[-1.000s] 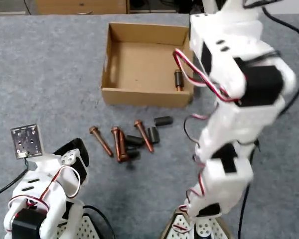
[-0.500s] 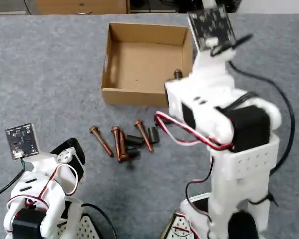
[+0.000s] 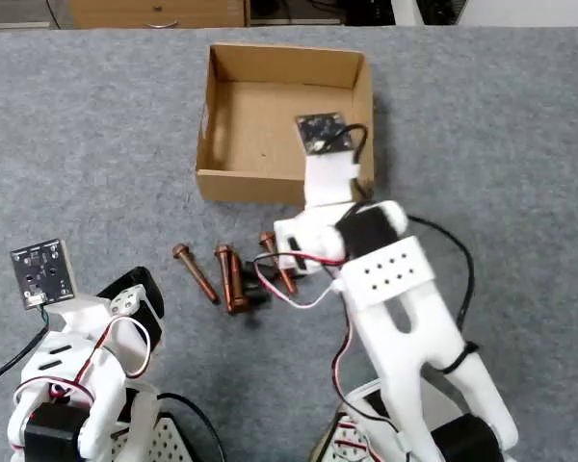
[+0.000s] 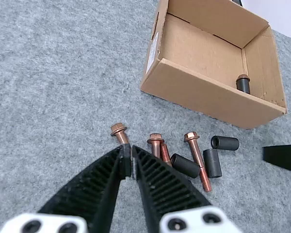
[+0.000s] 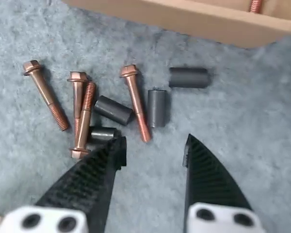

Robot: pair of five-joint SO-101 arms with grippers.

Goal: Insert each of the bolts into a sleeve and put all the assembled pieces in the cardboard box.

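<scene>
Right arm (image 3: 385, 274) swung down from cardboard box (image 3: 279, 188) to bolts (image 5: 136, 104) and sleeves (image 5: 156, 108) on desk (image 3: 96, 144). Spread fingers of right gripper (image 5: 153, 145) hang above them; left gripper (image 4: 131, 151) fingers pressed together. Best straddle one sleeve only.

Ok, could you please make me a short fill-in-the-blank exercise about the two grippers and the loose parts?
1. The right gripper hangs ___ above the loose bolts.
2. The left gripper is ___.
3. On the carpet lie ___ loose black sleeves.
Missing words: open; shut; four.
</scene>
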